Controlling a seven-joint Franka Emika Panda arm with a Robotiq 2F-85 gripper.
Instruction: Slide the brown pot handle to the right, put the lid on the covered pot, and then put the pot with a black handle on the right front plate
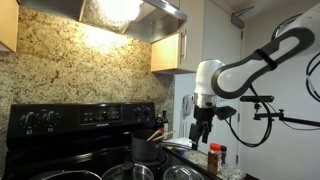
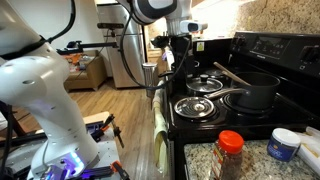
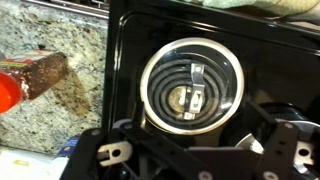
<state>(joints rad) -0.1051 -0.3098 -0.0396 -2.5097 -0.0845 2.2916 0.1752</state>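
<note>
The tool hangs wide open and holds nothing; its two fingers stand far apart at the lower corners of the wrist view. Under it, in the middle of that frame, lies a glass lid over a coil burner, with free black top of the stove around it. The side edge of the stove runs down the left part of the frame. Beyond it is the speckled stone surface, where a spice jar with a red cap shows at the left border. The pots appear only in the exterior views. In an exterior view the brown pot handle, a straight light wooden stick, runs slanting at centre right. Just below it sits the pot with a black handle, wide, low and dark. The lid, round clear glass with a metal rim, lies on the stove just left of them. The tool is above and left of the lid, apart from all three. In an exterior view a dark pot stands low in the centre, too small to tell which one it is.
</note>
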